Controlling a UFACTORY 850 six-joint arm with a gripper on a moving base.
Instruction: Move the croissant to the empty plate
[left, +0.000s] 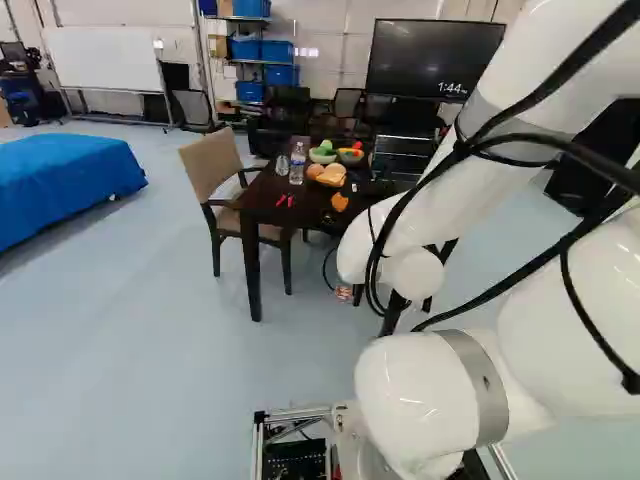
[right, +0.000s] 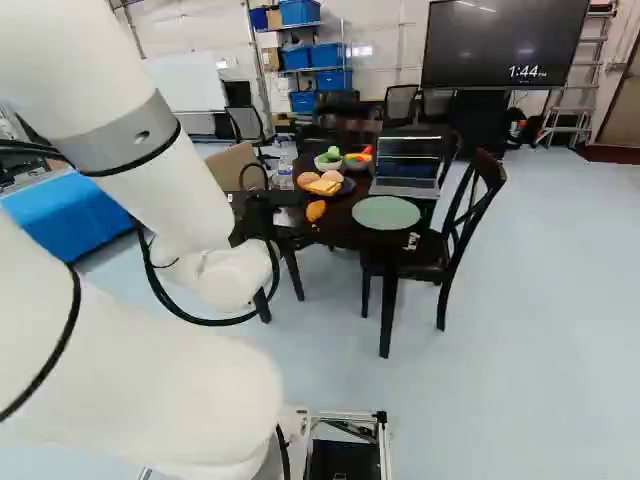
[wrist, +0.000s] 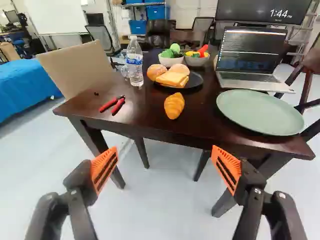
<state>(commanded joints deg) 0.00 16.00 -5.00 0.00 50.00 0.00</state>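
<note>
Note the jaws of the black two-finger gripper with orange ribbed pads (wrist: 165, 162): spread wide, nothing between, short of the near edge of the dark brown wooden table (wrist: 145, 116); presumably opened to straddle the load on approach. Locate the golden-orange, crescent-ridged croissant (wrist: 174, 106) on the tabletop, roughly ahead of the gap between the pads and close to the near edge. Use as landmark. Lying lengthwise along the line of reach, thus probably offering both long flanks to the pads. Advance over the table edge with ample height before lowering. Beyond the croissant, just past its far tip, avoid the round black plate (wrist: 196, 83) bearing two round tan buns (wrist: 156, 71) and yellow square slices (wrist: 172, 79); limit forward overrun. To one side of the croissant, expect open wood, then the red-handled pliers (wrist: 108, 104). To the opposite side, after a bare strip of wood, find the round pale-green empty plate (wrist: 260, 112), also near the edge. Lift clear of its rim, traverse along the near edge, and keep short of the open silver laptop (wrist: 252, 57), diagonally beyond the croissant. Release over the plate's centre for margin against roll-off.
</note>
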